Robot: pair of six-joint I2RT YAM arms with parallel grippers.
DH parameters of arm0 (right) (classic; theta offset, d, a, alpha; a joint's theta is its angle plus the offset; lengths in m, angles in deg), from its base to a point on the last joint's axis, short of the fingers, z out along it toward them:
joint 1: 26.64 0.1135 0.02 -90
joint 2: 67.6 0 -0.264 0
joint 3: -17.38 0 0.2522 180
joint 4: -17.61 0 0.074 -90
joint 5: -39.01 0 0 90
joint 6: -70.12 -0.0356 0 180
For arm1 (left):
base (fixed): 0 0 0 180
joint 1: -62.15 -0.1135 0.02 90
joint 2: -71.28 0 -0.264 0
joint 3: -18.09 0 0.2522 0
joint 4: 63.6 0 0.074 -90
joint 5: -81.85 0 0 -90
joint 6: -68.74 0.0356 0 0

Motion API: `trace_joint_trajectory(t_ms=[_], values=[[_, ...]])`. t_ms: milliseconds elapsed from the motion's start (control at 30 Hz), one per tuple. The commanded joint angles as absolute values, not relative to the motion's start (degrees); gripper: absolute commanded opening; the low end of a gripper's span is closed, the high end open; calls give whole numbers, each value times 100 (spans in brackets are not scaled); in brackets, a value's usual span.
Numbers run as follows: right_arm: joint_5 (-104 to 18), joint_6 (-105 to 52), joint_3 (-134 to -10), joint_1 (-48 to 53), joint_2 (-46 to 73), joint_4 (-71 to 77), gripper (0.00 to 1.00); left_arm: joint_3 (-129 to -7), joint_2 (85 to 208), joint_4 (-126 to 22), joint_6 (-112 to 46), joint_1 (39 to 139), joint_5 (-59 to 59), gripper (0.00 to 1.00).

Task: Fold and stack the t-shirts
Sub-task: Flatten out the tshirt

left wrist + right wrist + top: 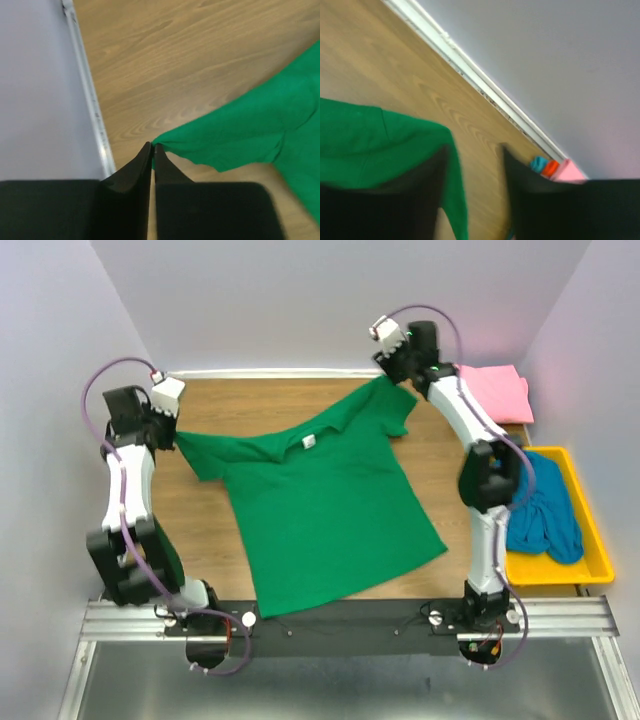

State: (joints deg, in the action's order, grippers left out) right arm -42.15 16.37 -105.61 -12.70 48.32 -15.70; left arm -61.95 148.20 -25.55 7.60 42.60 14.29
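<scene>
Green t-shirt (320,510) is lying sleeve-to-sleeve between the arms: left gripper (152,146) is pinching one sleeve tip, right gripper (475,156) is hovering unclenched over the other.

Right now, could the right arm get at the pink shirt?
Probably yes. The pink shirt lies uncovered at the far right corner, just beside the right gripper. Its jaws stand open over a sleeve of the green shirt, so nothing seems to block the way.
</scene>
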Motion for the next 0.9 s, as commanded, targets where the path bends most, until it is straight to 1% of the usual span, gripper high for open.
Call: trace_joint_trajectory(t_ms=[0,33,67,100,133,200,233,300,367,433,533,600,633,700,733,767,867], values=[[-5472,886,-12738,-1020,6655,-1731,81,-7192,15914,-2665,229,4255,776,25],[-5607,903,-12916,-1055,6765,-2003,95,-7361,16247,-2455,220,4229,671,52],[-5678,930,-12944,-1073,6766,-2101,95,-7458,16320,-2410,203,4212,644,64],[-5635,939,-12797,-1108,6610,-2154,96,-7529,16347,-2366,194,4203,618,73],[-5574,939,-12290,-1169,6191,-2164,99,-7556,16347,-2356,203,4203,531,74],[-5451,895,-11647,-1213,5644,-2172,100,-7469,16137,-2496,247,4203,311,79],[-5407,912,-11009,-1213,5102,-2251,100,-7346,16006,-2523,282,4203,267,79],[-5179,886,-10477,-1213,4615,-2548,100,-7162,15873,-2427,613,4211,493,79],[-4934,868,-9898,-1196,4089,-2935,100,-7003,15681,-2260,861,4360,765,76],[-4652,711,-9641,-1187,3850,-3540,100,-6775,15574,-2076,1395,4544,1056,73],[-4229,570,-9123,-1169,3577,-4244,95,-6494,15442,-1751,1757,5124,1364,70],[-4080,508,-8667,-1091,3427,-4544,84,-6327,15442,-1592,1960,5650,1365,63],[-4036,491,-8482,-1082,3357,-4615,72,-6273,15459,-1583,2039,5853,1321,61],[-3974,403,-8017,-1047,3173,-4703,63,-6203,15538,-1644,2031,6213,1268,57],[-3956,385,-7883,-1046,3128,-4739,58,-6220,15617,-1662,2031,6215,1259,54],[-3965,368,-7760,-1020,3093,-4748,50,-6264,15827,-1653,2031,6581,1207,50],[-4044,288,-7286,-1020,3057,-4765,42,-6509,16406,-1671,1970,6935,1093,48]])
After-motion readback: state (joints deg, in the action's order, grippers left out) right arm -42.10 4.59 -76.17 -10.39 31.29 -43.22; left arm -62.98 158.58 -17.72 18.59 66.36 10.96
